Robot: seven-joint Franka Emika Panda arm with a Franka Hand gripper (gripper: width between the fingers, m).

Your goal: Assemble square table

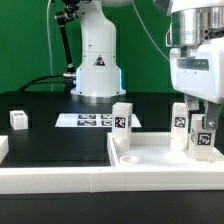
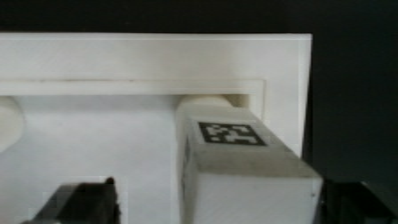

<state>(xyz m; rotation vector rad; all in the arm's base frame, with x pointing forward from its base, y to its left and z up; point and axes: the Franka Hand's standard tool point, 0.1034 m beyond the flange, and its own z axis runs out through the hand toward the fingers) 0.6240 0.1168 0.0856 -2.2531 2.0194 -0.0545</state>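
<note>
The white tray-like tabletop (image 1: pixel 150 155) lies at the front right, recess up. Three white tagged legs stand on it: one at its back corner on the exterior view's left (image 1: pixel 121 117), one further right (image 1: pixel 179 124), and one nearest the camera (image 1: pixel 204 138). My gripper (image 1: pixel 203 125) hangs over that nearest leg, open, with a finger on either side. In the wrist view this leg (image 2: pixel 240 150) sits in a corner of the tabletop (image 2: pixel 107 110). The jaws of my gripper (image 2: pixel 214 205) stand wider than the leg, and a gap shows beside one dark finger (image 2: pixel 89 200).
A fourth loose leg (image 1: pixel 18 119) lies on the black table at the exterior view's left. The marker board (image 1: pixel 92 120) lies in front of the robot base (image 1: pixel 97 75). A long low white border wall (image 1: pixel 60 180) runs along the front.
</note>
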